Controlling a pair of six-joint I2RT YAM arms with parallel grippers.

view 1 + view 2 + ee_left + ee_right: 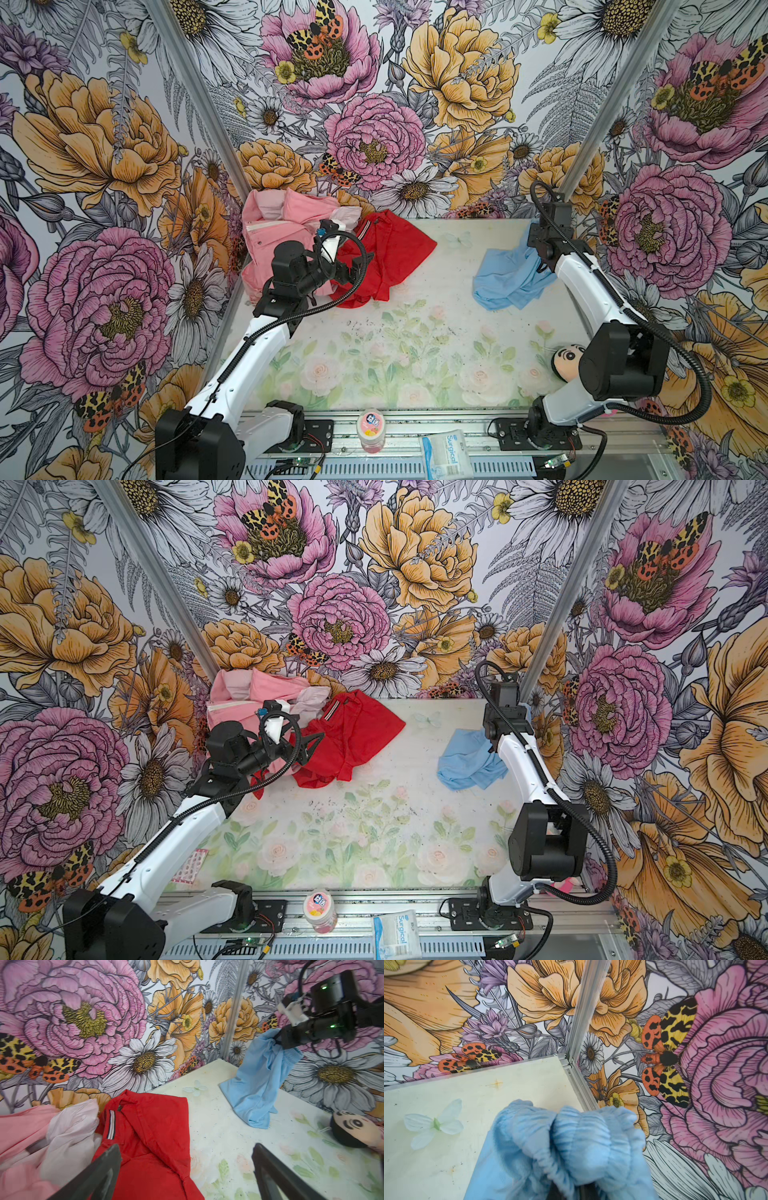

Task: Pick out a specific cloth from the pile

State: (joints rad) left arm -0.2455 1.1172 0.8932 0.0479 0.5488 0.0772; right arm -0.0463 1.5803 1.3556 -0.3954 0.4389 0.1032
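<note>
The right gripper (279, 1040) is clamped tight on the cloth (257, 1084), pinching a bunched edge of it. In the right wrist view the blue fabric (550, 1147) swells over the jaws and hides them, so the grip seems to fall on the gathered, elastic-looking hem, though the exact spot cannot be made out. From that pinch the cloth hangs down in a loose drape, and its lower folds rest on the table (415, 332). In both top views it sits at about 2 o'clock on the tabletop, close to the right wall and well apart from the pile (291, 232).

The left gripper (186, 1148) stands wide open with nothing between its fingers. It hovers above the red shirt (390, 253), at the pile's 4 o'clock edge.

The pile fills the 10 to 11 o'clock corner. Its pink jacket (270, 237) is heaped against the back and left walls, with pale lining showing, and the red shirt spreads from it toward the table's middle, striped collar uppermost.

A pale flower is printed on the tabletop near 1 o'clock, between the shirt and the cloth, touching neither. A doll's head (351, 1132) lies at 4 o'clock beside the right arm. At 6 o'clock, on the front rail, stand a small pink bottle (371, 430) and a Surgical packet (446, 455).
</note>
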